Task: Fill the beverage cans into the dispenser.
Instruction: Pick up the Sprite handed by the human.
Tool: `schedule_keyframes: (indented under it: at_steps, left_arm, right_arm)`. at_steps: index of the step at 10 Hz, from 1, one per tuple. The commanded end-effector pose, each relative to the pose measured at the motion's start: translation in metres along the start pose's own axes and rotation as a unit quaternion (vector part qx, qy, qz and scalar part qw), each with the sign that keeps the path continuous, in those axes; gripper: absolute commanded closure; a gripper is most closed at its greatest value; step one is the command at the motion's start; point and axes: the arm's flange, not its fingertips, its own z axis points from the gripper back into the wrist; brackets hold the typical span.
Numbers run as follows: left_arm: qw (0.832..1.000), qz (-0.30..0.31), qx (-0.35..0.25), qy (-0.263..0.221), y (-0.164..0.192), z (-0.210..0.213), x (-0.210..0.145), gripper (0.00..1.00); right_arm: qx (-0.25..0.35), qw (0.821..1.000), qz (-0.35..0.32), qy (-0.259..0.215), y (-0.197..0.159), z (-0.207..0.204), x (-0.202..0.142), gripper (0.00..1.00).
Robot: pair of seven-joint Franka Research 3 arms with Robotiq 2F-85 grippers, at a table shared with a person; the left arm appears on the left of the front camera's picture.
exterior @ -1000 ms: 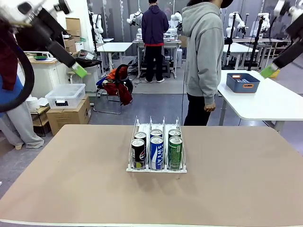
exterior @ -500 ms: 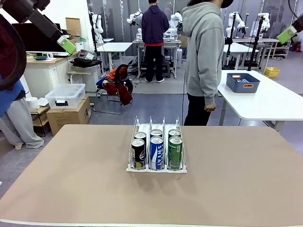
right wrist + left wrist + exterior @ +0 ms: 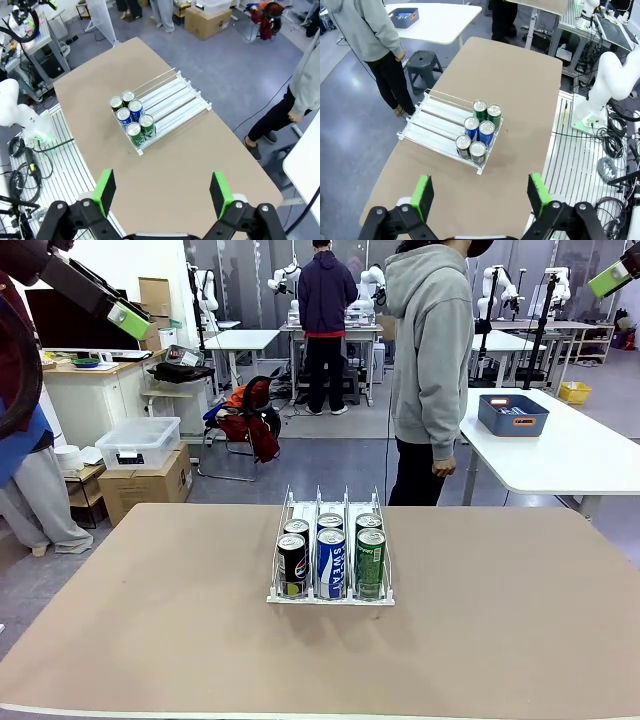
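At the bottom edge of the left wrist view: left gripper [image 3: 480, 182], spread to full width, nothing between the green pads [image 3: 423, 196], high above the brown table [image 3: 520, 75]. In the right wrist view: right gripper [image 3: 162, 190], same wide spread, nothing held, likewise high over the table. In the front view, both cut off by the upper corners of the picture, one green pad tip apiece; jaw gap not readable there.

At mid-width of the table, toward the far edge: dispenser [image 3: 312, 510]. Clear plastic, white base, three parallel lanes, thin divider walls.

At the near end of the lanes: six beverage cans [image 3: 479, 131], upright, two per lane, one right behind the other.
- Left lane: black can [image 3: 292, 565], Pepsi logo.
- Middle lane: blue can [image 3: 331, 562], white lettering.
- Right lane: green can [image 3: 371, 562].

Bodies of the rear cans [image 3: 330, 521] hidden behind the front row; silver tops visible.

Beyond the far edge: person [image 3: 430, 360] in a grey hoodie, standing, head cut off at the top, one hand [image 3: 441, 470] hanging.

Farther right: white table [image 3: 570, 455] with blue bin [image 3: 512, 415]; contents too small to make out.
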Motion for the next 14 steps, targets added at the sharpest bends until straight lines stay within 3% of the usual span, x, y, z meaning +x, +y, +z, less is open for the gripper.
schedule_keyframes:
  at_steps: [1,4,6,9,12,14]
  left_arm:
    - [1.000,0.002,-0.015,0.013,-0.001,-0.001,0.004,0.00]
    - [1.000,-0.002,-0.010,0.007,-0.003,-0.002,0.003,0.00]
    - [0.998,0.030,0.028,0.042,-0.004,0.006,0.018,0.00]
    - [0.996,0.067,0.045,0.022,-0.017,0.021,0.027,0.00]
    - [0.997,0.061,0.052,0.016,-0.027,0.028,0.035,0.00]
    - [0.993,0.058,0.107,0.012,-0.028,0.019,0.035,0.00]
  right_arm:
    - [0.007,1.000,0.000,0.007,0.001,0.002,-0.002,0.00]
    - [0.007,1.000,0.000,0.007,0.001,0.002,-0.002,0.00]
    - [0.007,1.000,0.000,0.007,0.001,0.002,-0.002,0.00]
    - [0.007,1.000,0.000,0.007,0.001,0.002,-0.002,0.00]
    - [0.007,1.000,0.000,0.007,0.001,0.002,-0.002,0.00]
    - [0.007,1.000,0.000,0.007,0.001,0.002,-0.002,0.00]
